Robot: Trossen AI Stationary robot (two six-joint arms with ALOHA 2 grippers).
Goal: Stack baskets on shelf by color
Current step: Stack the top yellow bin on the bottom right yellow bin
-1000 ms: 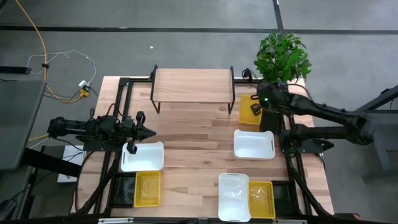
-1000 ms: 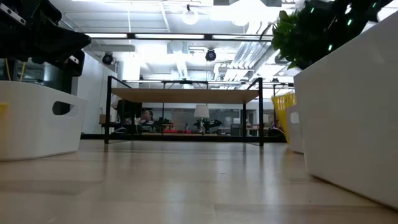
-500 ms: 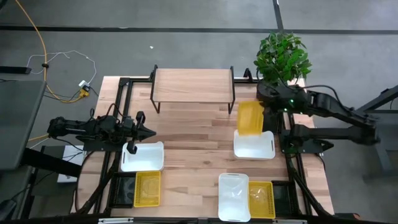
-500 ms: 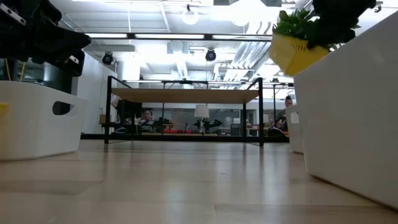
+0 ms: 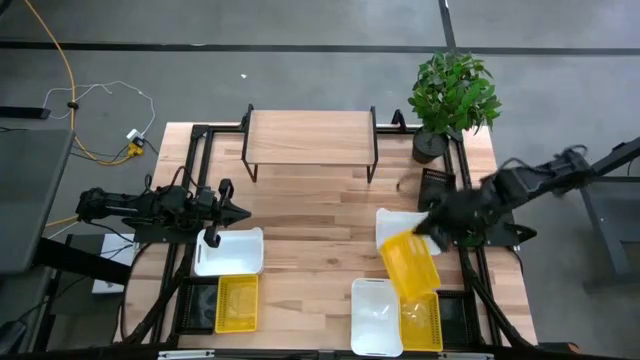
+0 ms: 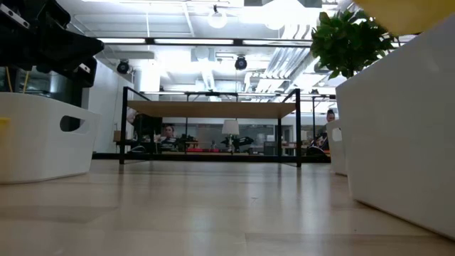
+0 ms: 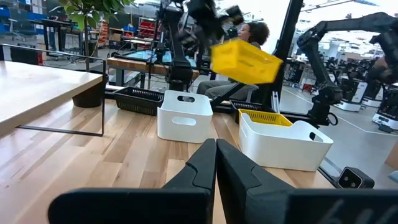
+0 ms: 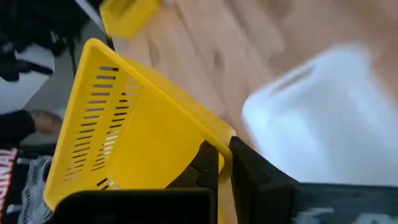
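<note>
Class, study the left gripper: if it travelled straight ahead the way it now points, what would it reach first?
The left gripper, shut, points across the table toward the right side. Probably it would meet the white basket first, though depth and height are uncertain.

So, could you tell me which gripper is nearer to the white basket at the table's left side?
Left. The left gripper hovers just behind that white basket, while the right gripper holds a yellow basket across the table.

We see a wooden table [image 5: 320, 215], the shelf [image 5: 310, 137] standing on it, well beyond the right gripper [image 5: 432, 226], a white basket [image 5: 400, 227] just beside it
</note>
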